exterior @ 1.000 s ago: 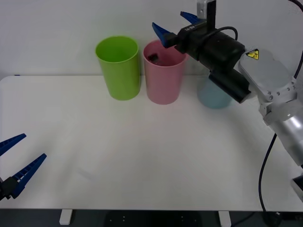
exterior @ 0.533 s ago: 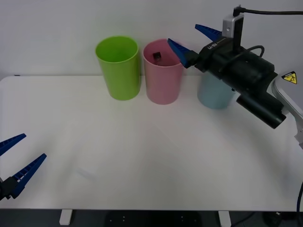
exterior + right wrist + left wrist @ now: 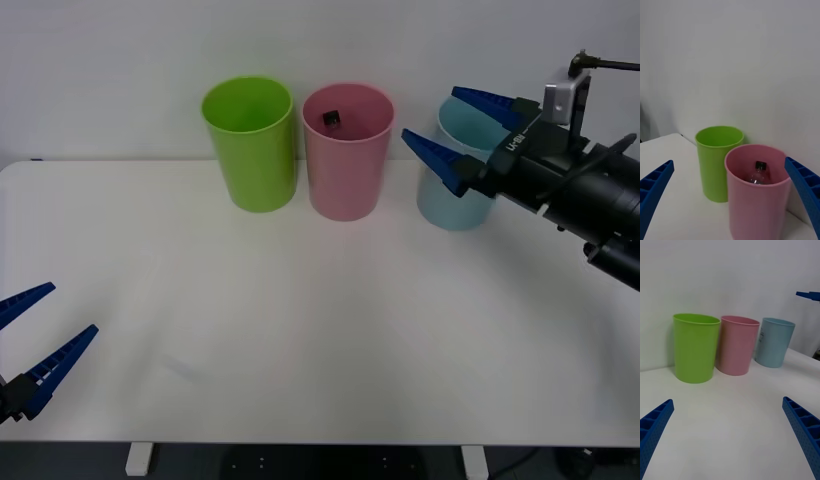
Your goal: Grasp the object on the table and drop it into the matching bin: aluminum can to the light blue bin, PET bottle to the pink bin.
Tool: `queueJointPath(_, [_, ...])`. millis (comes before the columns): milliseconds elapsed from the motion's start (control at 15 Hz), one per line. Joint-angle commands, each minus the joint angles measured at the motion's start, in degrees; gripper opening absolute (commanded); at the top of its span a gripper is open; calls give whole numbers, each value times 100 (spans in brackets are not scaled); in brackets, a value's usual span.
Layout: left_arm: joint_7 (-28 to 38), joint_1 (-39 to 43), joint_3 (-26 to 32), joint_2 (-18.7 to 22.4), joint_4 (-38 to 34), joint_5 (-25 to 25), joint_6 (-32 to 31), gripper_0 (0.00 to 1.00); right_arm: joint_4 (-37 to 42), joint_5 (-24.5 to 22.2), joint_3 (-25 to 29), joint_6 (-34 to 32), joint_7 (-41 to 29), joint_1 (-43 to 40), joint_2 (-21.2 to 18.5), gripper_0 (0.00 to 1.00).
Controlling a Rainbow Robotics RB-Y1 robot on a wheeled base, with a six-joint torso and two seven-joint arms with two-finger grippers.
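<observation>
The PET bottle (image 3: 331, 119) lies inside the pink bin (image 3: 347, 170), its black cap (image 3: 760, 165) and clear body showing inside the rim in the right wrist view. The pink bin (image 3: 756, 202) stands between a lime green bin and the light blue bin (image 3: 455, 200) at the back of the white table (image 3: 300, 330). My right gripper (image 3: 462, 130) hangs open and empty in front of the light blue bin, to the right of the pink bin. My left gripper (image 3: 35, 335) stays open at the table's near left edge.
A lime green bin (image 3: 250, 145) stands left of the pink one. In the left wrist view the green bin (image 3: 696, 348), pink bin (image 3: 736, 345) and light blue bin (image 3: 774, 342) line up against the white wall.
My right gripper has pulled back to the right, from above the pink bin to in front of the light blue bin, staying open. The bottle rests in the pink bin. The left arm has not moved.
</observation>
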State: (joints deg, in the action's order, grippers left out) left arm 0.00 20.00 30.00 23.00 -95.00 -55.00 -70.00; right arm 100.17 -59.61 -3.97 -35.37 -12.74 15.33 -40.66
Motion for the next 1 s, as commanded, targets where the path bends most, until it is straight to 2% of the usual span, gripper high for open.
queueJointPath(67, [0, 0, 0, 0, 0, 0, 0, 100, 3, 133, 380, -489, 632, -408, 14, 100])
queueJointPath(400, [0, 0, 0, 0, 0, 0, 0, 100, 3, 274, 1109, -1420, 1414, -1269, 32, 100])
queueJointPath(667, [0, 0, 0, 0, 0, 0, 0, 100, -41, 274, 1689, -2229, 1696, -1893, 32, 100])
queueJointPath(1000, [0, 0, 0, 0, 0, 0, 0, 100, -894, 274, 2392, -3925, 1871, -2043, 181, 100])
